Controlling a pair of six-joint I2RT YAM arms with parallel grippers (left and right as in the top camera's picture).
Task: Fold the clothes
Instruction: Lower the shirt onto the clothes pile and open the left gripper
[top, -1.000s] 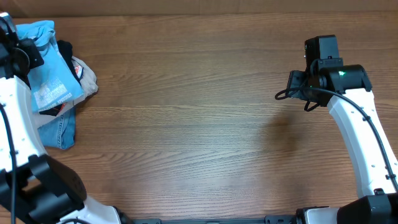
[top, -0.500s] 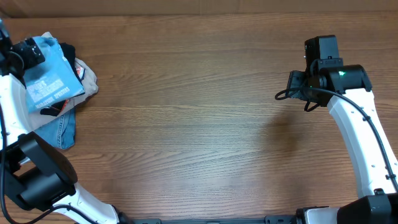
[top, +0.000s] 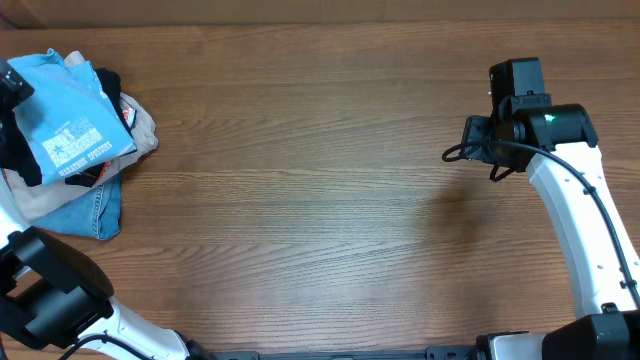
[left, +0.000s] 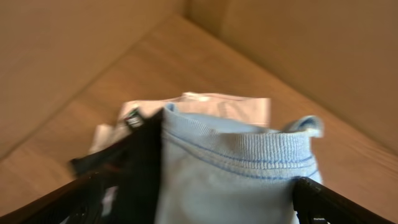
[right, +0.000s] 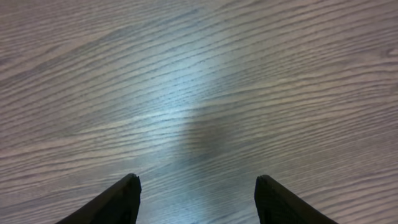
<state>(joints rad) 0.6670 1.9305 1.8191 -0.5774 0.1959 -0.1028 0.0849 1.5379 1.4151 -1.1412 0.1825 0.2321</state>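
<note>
At far left on the brown wooden tabletop (top: 320, 200) we note the light sky-blue cotton T-shirt (top: 70, 120), lettering up, atop a beige garment (top: 145, 130) and blue denim jeans (top: 100, 210). The left claw (left: 196, 183) is spread wide either side of its ribbed collar. The right claw (right: 197, 180) stands apart over bare wood, holding nothing.

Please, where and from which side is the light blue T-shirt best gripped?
Probably the ribbed collar: a thick raised edge of the light blue T-shirt, facing the open left gripper. Come from that side, pinching the rim only, clear of the black garment beside it.
</note>
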